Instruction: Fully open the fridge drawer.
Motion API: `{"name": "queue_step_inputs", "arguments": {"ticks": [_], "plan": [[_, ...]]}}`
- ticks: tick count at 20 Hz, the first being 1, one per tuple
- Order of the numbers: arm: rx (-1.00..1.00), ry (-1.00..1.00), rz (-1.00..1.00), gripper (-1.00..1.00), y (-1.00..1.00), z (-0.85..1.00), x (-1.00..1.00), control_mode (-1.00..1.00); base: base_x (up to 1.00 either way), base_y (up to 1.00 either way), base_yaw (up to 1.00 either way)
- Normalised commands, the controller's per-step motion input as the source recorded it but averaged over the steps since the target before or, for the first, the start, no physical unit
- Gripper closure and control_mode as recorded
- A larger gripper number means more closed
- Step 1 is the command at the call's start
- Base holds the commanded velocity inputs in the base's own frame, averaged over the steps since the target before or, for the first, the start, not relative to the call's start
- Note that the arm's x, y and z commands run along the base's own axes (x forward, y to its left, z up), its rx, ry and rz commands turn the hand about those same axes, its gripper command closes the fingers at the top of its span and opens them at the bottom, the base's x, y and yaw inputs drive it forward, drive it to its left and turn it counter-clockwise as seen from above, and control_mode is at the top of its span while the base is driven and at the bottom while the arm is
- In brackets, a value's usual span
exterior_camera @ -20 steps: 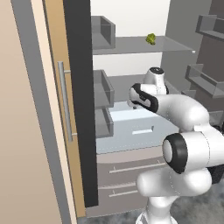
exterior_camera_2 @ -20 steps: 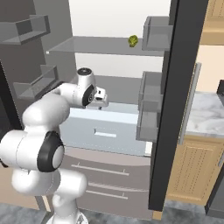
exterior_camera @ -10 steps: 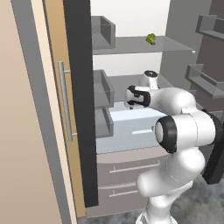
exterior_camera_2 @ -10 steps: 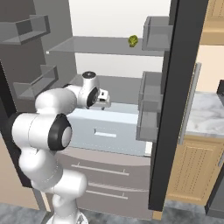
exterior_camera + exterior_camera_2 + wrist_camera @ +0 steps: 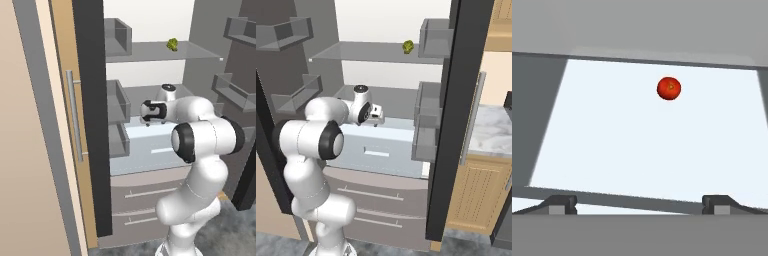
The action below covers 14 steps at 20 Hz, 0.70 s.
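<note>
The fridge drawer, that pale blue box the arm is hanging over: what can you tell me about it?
The fridge drawer is a wide, pale blue, see-through box, plastic by the look of it, with a small light bar handle on its front. It sits pulled out, above two grey-brown drawers. The hand view looks down into it: a small red round fruit lies inside. The gripper hangs above it, fingers apart, touching nothing.
</note>
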Motion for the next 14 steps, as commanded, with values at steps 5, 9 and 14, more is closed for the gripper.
{"name": "queue_step_inputs", "arguments": {"ticks": [5, 9, 14], "plan": [[0.00, 0.04, 0.00, -1.00, -0.06, -0.46, -0.28, -1.00, 0.00, 0.00, 0.00], [0.01, 0.09, 0.00, -1.00, -0.22, -0.42, -0.86, -1.00, 0.00, 0.00, 0.00], [0.00, 0.01, 0.00, -1.00, -0.35, -0.39, -1.00, -1.00, 0.00, 0.00, 0.00]]}}
